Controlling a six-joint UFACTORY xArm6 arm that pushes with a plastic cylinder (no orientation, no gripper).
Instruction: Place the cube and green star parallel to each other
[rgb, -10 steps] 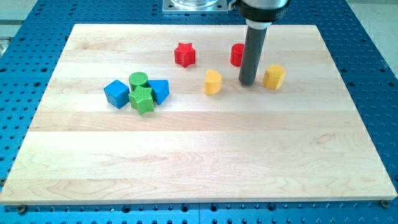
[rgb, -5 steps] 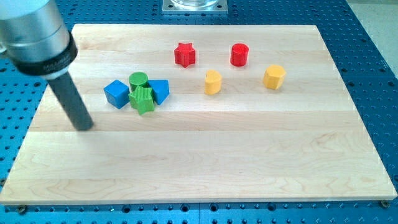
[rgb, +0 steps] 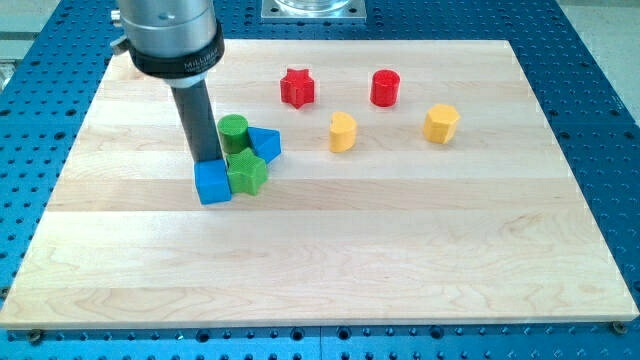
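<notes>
The blue cube sits left of centre on the wooden board. The green star touches the cube's right side. My tip stands just above the cube's top edge, touching or almost touching it, to the left of the green cylinder. A blue triangular block lies right of the green cylinder and above the star.
A red star and a red cylinder sit near the view's top. Two yellow blocks lie right of centre. A blue perforated table surrounds the board.
My tip swung from the right side to the far left, then came in above the cube. The cube slid down and right; the star, green cylinder and blue triangle shifted right.
</notes>
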